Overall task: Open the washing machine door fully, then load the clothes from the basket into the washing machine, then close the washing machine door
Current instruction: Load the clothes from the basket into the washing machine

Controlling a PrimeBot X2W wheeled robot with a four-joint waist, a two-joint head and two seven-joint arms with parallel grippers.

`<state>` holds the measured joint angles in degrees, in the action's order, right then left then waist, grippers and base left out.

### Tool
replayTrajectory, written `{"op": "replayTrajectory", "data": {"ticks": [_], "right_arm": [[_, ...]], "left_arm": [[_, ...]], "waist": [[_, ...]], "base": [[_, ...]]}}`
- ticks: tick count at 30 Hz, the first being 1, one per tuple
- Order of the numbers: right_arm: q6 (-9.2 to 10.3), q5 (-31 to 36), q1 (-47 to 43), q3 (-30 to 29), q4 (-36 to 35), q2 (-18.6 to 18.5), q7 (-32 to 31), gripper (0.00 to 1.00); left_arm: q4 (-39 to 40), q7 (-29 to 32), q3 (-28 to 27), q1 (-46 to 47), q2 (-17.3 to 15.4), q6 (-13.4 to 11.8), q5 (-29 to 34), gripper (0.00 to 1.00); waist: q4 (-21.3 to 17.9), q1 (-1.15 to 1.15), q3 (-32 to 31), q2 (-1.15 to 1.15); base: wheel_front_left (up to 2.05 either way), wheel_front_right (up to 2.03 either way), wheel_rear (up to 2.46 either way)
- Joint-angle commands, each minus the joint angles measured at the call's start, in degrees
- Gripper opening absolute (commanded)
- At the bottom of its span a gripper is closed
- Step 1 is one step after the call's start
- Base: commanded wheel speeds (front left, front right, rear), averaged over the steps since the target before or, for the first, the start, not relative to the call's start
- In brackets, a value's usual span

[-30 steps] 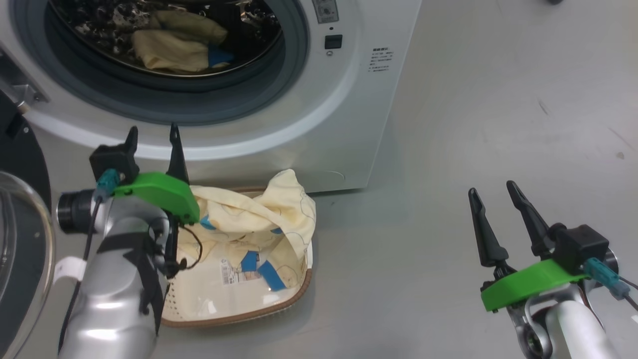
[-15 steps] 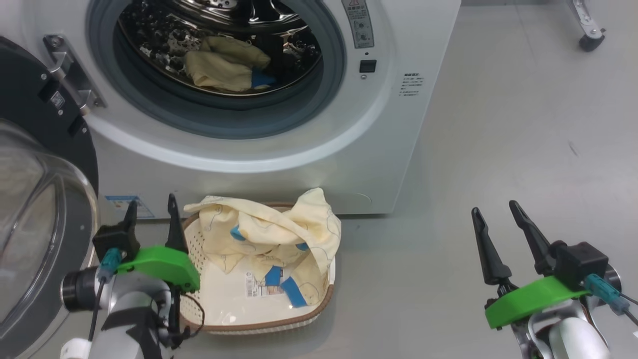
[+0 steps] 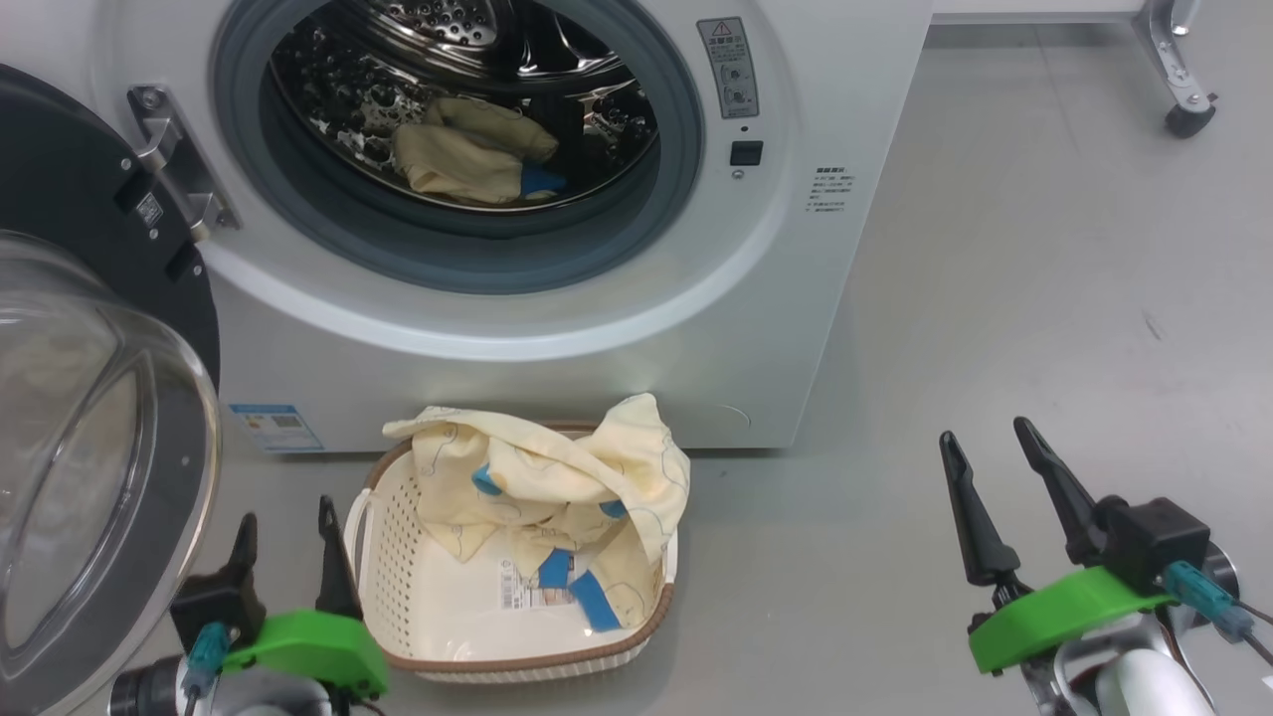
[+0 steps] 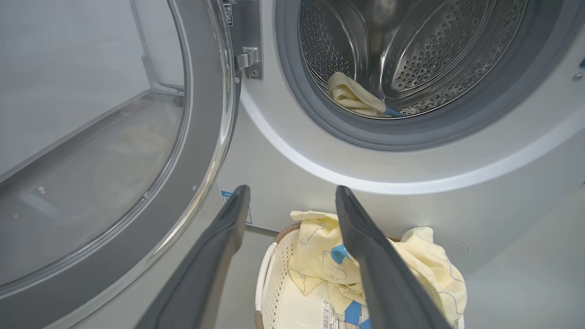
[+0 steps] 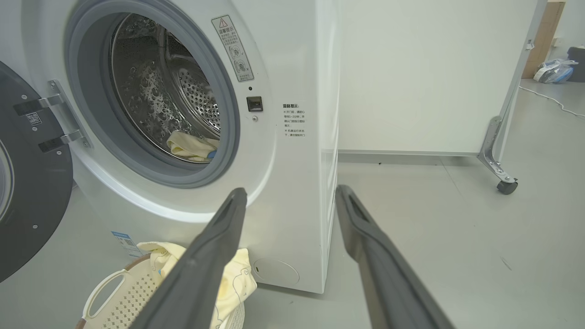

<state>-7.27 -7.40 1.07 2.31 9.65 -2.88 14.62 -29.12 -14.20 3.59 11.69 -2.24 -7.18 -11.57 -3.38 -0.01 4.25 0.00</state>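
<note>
Loading, head view: clothes [image 3: 557, 467] heaped in basket [image 3: 398, 567], lower centre; one piece in the washing machine [image 3: 597, 338], upper centre.
Left wrist view: left gripper [image 4: 292, 192] spread, empty; it should pinch the heap's top.
Right wrist view: right gripper [image 5: 291, 192] spread, empty.

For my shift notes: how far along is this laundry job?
Done: the washing machine door stands open, and one yellow garment lies in the drum. In hand: nothing; left gripper and right gripper open, empty. Left: load the clothes from the basket, then close the door.
</note>
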Motion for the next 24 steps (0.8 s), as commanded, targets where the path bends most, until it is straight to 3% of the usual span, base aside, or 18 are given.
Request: {"op": "replayTrajectory", "data": {"ticks": [1,13,24], "right_arm": [[-0.22,0.48,0.37,1.35,-1.62,-1.09,0.38,1.0],[-0.22,1.13,-1.52,0.58,-1.9,-1.22,0.38,1.0],[-0.22,1.54,-3.48,-0.57,-2.5,-0.9,0.38,1.0]], "left_arm": [[2.24,-0.8,-2.3,0.7,-0.78,-0.35,0.54,1.0],[10.9,-0.8,-3.78,-8.37,-0.66,-1.88,-0.18,1.0],[15.48,-0.8,-5.71,-14.87,-0.65,-1.49,-1.94,1.0]], "waist": [[-0.04,0.01,-0.16,0.0],[-0.73,0.01,-2.07,0.0],[-2.26,0.01,-4.23,0.0]], "base": [[0.0,0.0,0.0],[0.0,0.0,0.0],[0.0,0.0,0.0]]}}
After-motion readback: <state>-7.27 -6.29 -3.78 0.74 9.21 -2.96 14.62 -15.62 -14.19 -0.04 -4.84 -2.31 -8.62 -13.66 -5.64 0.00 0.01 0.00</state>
